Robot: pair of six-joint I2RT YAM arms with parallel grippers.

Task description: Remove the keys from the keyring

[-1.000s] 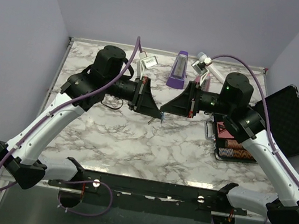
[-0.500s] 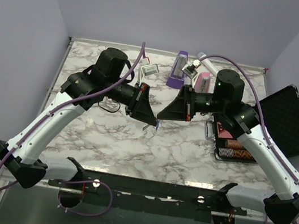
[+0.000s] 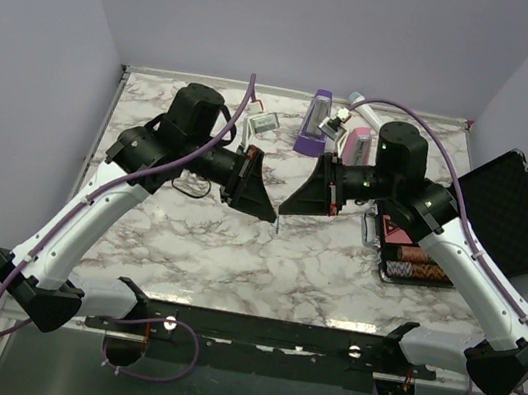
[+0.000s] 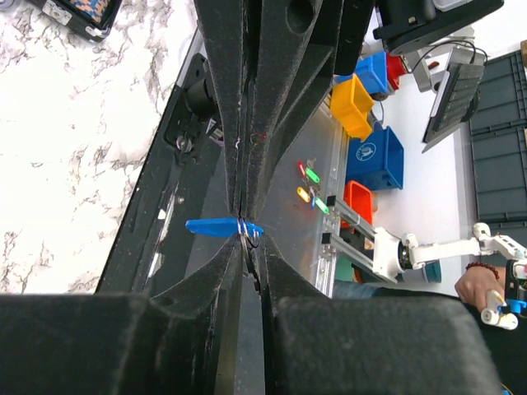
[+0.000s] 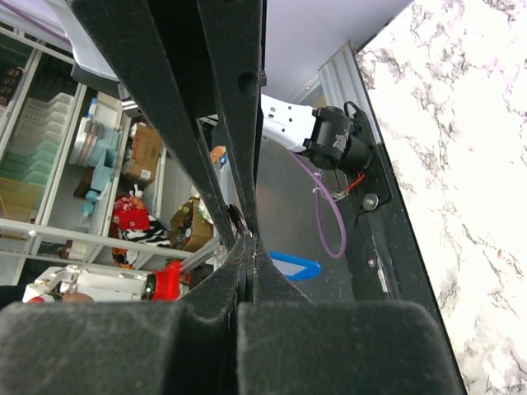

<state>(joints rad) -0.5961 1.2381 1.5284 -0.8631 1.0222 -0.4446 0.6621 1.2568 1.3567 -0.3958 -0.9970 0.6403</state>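
My left gripper (image 3: 272, 218) and right gripper (image 3: 282, 213) meet tip to tip above the middle of the marble table (image 3: 234, 253). A tiny bright-blue key (image 4: 216, 227) sits at the meeting point, with a thin wire keyring (image 4: 245, 232) looped round it. In the left wrist view the left gripper (image 4: 247, 247) is just opening around the ring's lower part. In the right wrist view the right gripper (image 5: 249, 240) is shut, with the blue key (image 5: 292, 265) just beside its tips; the grip point itself is hidden, and it looks like the key.
A purple metronome (image 3: 314, 123) and a pink metronome (image 3: 358, 144) stand at the back. A small device (image 3: 262, 121) lies back left, with a black cable (image 3: 190, 185) under the left arm. An open black case (image 3: 505, 210) with chips (image 3: 413, 263) is at the right.
The right arm has shifted left and its wrist has turned. Both gripper tips have moved slightly forward and stayed together. The pink metronome is now uncovered.
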